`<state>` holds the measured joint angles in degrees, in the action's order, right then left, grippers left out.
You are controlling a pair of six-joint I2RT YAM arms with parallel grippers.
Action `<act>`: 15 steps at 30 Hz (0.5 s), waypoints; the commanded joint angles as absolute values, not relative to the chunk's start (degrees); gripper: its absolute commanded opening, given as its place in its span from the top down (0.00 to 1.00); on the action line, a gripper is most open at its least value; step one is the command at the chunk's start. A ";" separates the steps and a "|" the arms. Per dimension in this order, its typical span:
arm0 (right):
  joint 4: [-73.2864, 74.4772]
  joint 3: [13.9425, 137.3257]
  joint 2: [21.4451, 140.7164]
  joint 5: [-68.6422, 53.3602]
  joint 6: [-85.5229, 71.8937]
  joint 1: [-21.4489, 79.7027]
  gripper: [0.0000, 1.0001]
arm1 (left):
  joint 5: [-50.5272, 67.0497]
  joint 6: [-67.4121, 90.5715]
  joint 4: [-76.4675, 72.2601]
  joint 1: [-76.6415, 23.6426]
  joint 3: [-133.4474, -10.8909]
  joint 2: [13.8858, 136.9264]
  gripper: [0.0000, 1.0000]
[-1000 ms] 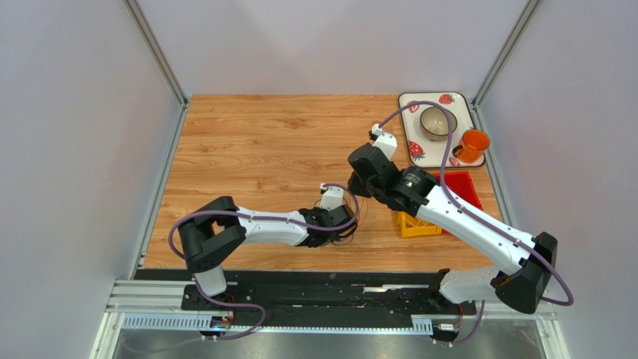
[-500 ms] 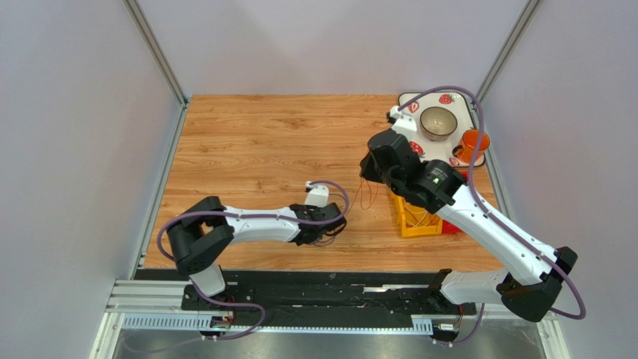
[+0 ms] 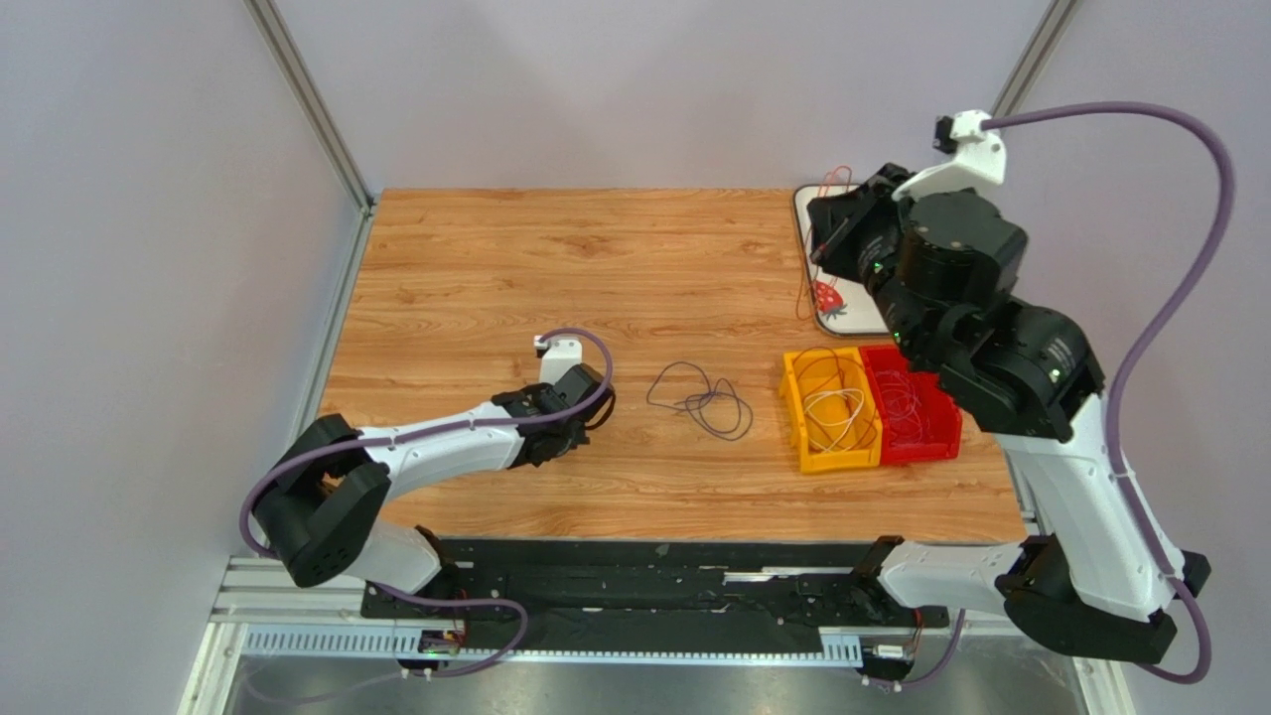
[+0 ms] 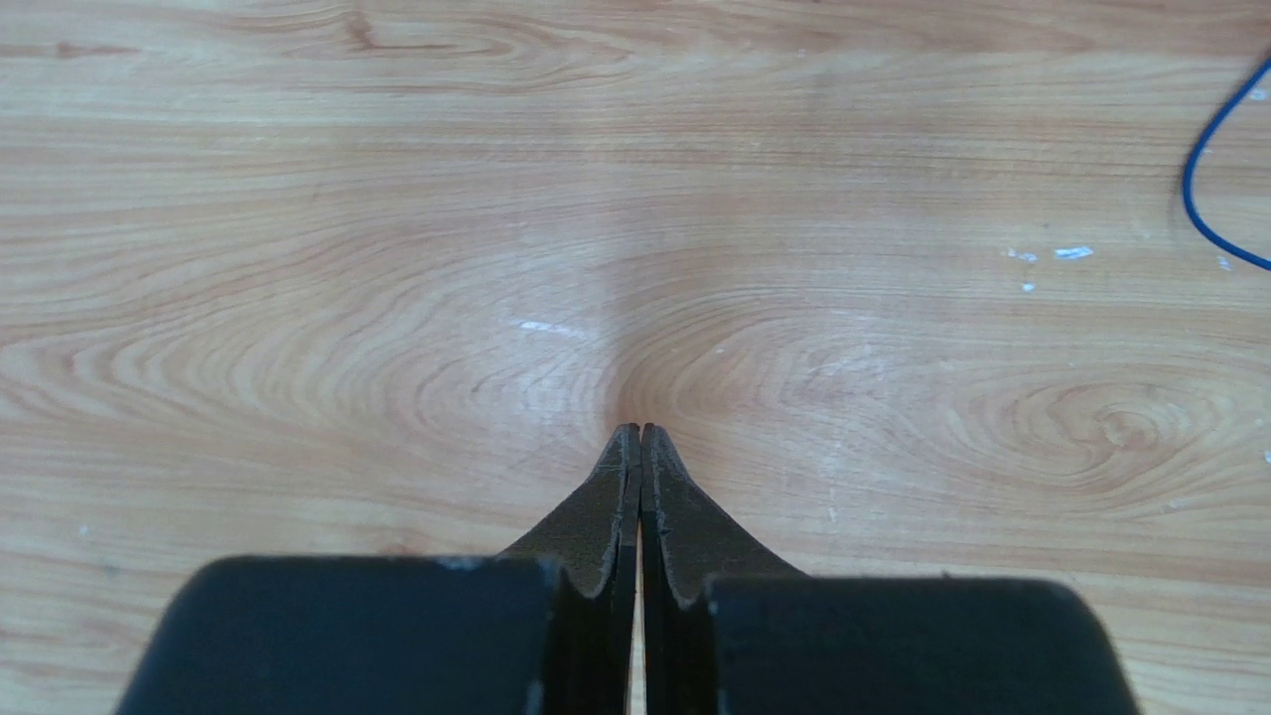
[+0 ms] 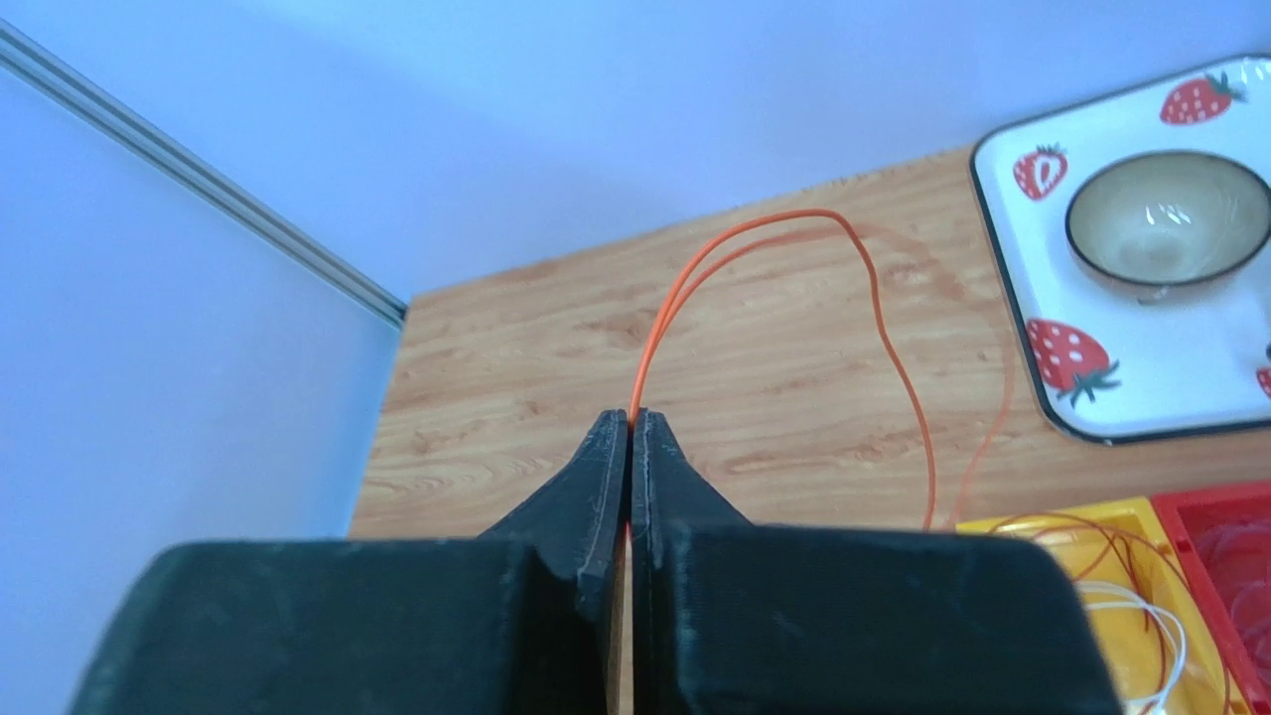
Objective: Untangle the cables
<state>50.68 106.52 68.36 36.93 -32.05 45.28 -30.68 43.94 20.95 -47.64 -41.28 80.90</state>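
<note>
A wooden desk (image 3: 522,268) sits between pale walls (image 3: 179,224), with metal frame posts (image 3: 309,102) rising at its far corners. At the far right corner lies a white tray (image 5: 1149,365) printed with strawberries, and a pale bowl (image 5: 1161,221) stands on it. Near the right edge of the desk, a yellow bin (image 3: 792,410) and a red bin (image 3: 913,452) stand side by side and touching, the yellow one on the left.

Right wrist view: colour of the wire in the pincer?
Orange; the thin wire loop in the right pincer shows best in the right wrist view.
</note>
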 commanded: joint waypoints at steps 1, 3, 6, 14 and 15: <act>49.66 114.24 68.03 35.17 -26.99 45.09 1.00 | -28.30 42.01 14.95 -47.64 -40.96 82.09 1.00; 48.87 115.66 68.47 33.23 -25.50 45.09 1.00 | -27.78 41.75 13.72 -47.64 -40.26 82.00 1.00; 48.60 116.11 68.29 34.71 -24.26 45.09 1.00 | -27.25 41.48 11.87 -47.64 -39.38 81.48 1.00; 44.39 100.74 61.18 42.44 -23.91 45.17 1.00 | -26.10 40.69 7.83 -47.64 -35.43 77.70 1.00; 43.95 98.46 60.56 42.80 -23.91 45.09 1.00 | -26.10 40.87 7.47 -47.64 -35.16 77.26 1.00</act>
<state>47.48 103.72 63.44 38.63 -25.19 45.28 -26.68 41.76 11.62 -47.64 -36.88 80.97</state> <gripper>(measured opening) 0.010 0.007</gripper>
